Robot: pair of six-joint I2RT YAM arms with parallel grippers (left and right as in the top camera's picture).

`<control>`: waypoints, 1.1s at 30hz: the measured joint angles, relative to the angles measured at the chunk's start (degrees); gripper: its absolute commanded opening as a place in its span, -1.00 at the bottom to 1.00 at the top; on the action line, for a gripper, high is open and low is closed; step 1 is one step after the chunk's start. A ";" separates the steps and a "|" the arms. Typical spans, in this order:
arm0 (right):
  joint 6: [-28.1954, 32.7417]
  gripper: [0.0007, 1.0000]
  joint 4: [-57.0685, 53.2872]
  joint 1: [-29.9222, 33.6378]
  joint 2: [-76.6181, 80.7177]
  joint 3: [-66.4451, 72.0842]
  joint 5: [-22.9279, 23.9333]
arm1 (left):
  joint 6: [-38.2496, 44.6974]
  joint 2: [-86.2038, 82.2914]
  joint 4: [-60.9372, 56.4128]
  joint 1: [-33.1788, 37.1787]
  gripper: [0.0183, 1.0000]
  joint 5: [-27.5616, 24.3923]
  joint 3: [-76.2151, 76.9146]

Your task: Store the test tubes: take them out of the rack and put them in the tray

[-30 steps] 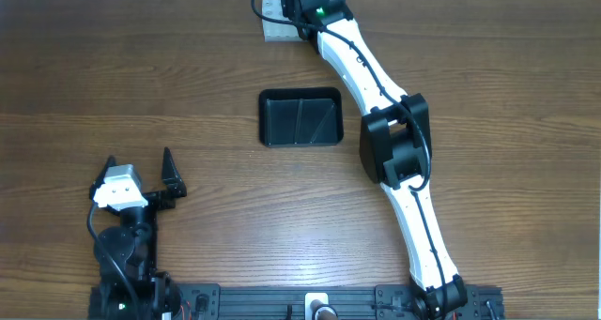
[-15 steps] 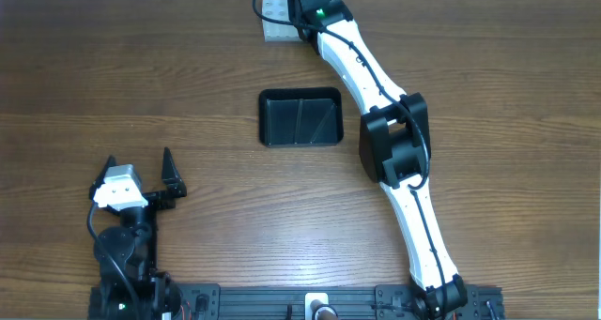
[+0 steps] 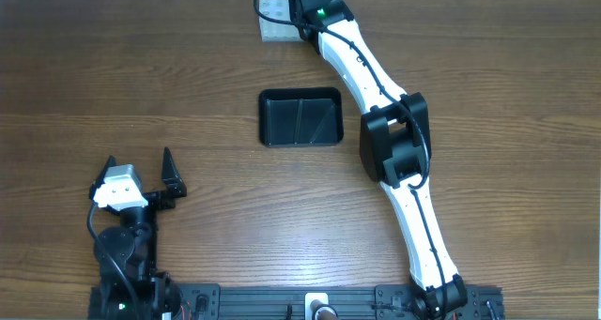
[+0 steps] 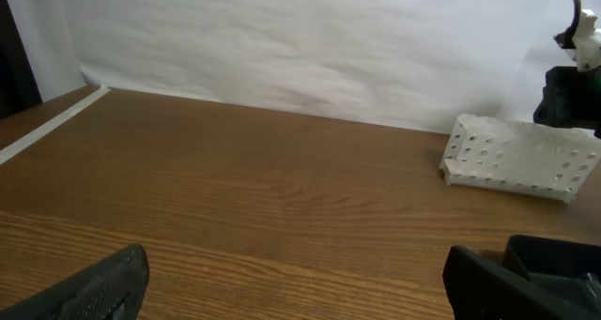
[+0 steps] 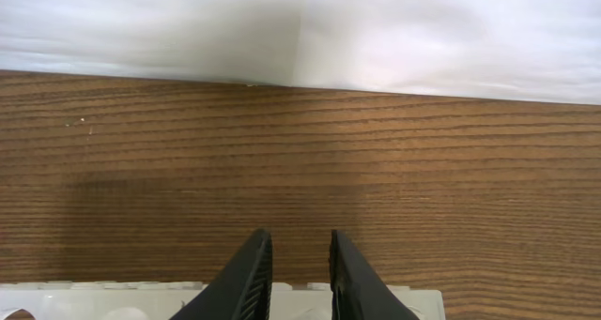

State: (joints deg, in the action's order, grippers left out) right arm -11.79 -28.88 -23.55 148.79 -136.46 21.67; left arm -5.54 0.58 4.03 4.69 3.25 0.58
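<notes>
Hovering over the white rack (image 5: pixel 113 301) at the table's (image 3: pixel 507 76) far edge, right gripper (image 5: pixel 299 237), fingers a narrow gap apart (nothing seen between them), black tray (image 3: pixel 300 94) mid-table, left gripper (image 3: pixel 139 166) spread wide, empty, near its base.

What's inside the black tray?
The black tray shows its dark floor, crossed by faint pale lines; whether anything clear lies there cannot be told. Nothing covers it.

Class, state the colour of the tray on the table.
The tray is black, seen best in the top view.
</notes>
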 measured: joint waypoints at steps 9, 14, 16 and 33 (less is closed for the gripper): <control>0.00 -0.56 -1.18 0.00 -0.31 0.00 -0.02 | -0.02 0.00 0.00 0.00 1.00 0.00 0.00; 0.04 -0.58 -3.23 -0.02 -1.49 0.00 -0.04 | -0.02 0.00 0.00 0.00 1.00 0.00 0.00; 0.04 -0.58 -3.69 -0.02 -2.27 0.00 -0.04 | 0.00 0.00 0.00 0.00 0.99 0.00 0.00; -0.44 0.11 -10.16 -0.28 -10.29 0.00 -0.44 | -0.02 0.00 0.00 0.00 1.00 0.00 0.00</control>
State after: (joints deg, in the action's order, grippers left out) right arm -12.23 -39.05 -23.83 138.50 -136.46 21.23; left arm -5.56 0.58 4.03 4.69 3.25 0.58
